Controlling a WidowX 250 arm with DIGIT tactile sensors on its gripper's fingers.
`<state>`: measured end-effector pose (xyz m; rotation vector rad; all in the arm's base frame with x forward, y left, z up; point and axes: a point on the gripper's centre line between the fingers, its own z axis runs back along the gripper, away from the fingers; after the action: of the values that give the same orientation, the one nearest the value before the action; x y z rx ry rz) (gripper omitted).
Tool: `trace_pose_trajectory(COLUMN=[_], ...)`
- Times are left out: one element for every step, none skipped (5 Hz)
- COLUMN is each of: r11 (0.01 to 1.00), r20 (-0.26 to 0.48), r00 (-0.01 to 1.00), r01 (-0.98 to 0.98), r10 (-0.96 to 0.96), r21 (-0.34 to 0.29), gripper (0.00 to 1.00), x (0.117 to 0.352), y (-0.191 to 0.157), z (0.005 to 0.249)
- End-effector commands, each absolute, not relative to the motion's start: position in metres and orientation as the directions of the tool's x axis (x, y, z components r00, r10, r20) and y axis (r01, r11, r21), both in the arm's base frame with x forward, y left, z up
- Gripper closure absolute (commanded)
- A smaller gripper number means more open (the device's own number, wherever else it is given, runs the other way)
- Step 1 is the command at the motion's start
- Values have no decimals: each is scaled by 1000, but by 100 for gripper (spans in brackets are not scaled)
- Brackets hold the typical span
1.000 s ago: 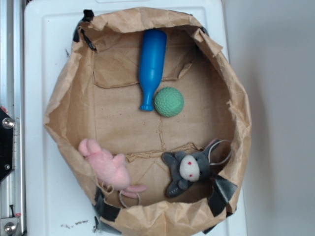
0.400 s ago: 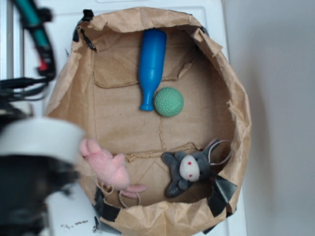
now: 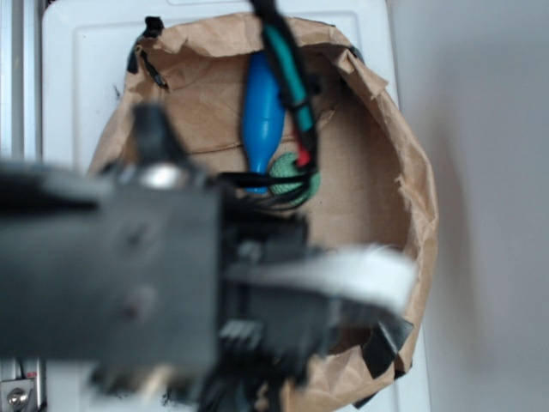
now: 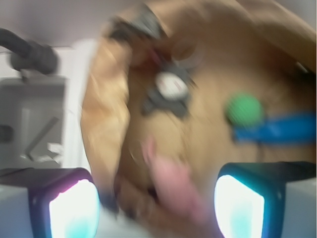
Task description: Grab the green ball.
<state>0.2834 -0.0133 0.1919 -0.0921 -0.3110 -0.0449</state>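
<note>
**Green ball lying ahead and to the right of the open gripper**

Exterior view: the arm is blocking most of the paper bag [image 3: 412, 180]. The green ball [image 3: 287, 182] is peeking out beside the blue bowling pin's [image 3: 262, 112] narrow end, touching it.

Wrist view: the gripper [image 4: 156, 208] is standing wide and empty. The ball [image 4: 243, 110] is sitting up and right of it, well apart, past the grey plush toy [image 4: 168, 89] and the pink plush toy [image 4: 173, 181].

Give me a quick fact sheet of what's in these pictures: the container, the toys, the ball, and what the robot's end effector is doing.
container: crumpled brown paper bag, opened wide
green ball: inside the bag, right beside the narrow end of the blue bowling pin
other toys: grey plush and pink plush, both in the bag
end effector: fingers wide apart, holding nothing, not at the ball
image quality: wrist view blurred; arm blocks much of the exterior view
</note>
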Motion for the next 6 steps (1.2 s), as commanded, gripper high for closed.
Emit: trace_pose_trajectory(r11=[993,993,993,993,995,996], r20=[336,336,336,336,380,394], r00=[938,938,938,938,923,918], r01=[-48,-48,-48,-48,-26,-5], r10=[83,83,83,83,62,39], r21=[-111,-111,-111,-111,-98,-87], gripper=[0,0,0,0,0,0], x=[312,312,312,312,304,301], y=[35,35,35,35,28,26], z=[242,242,242,242,202,169])
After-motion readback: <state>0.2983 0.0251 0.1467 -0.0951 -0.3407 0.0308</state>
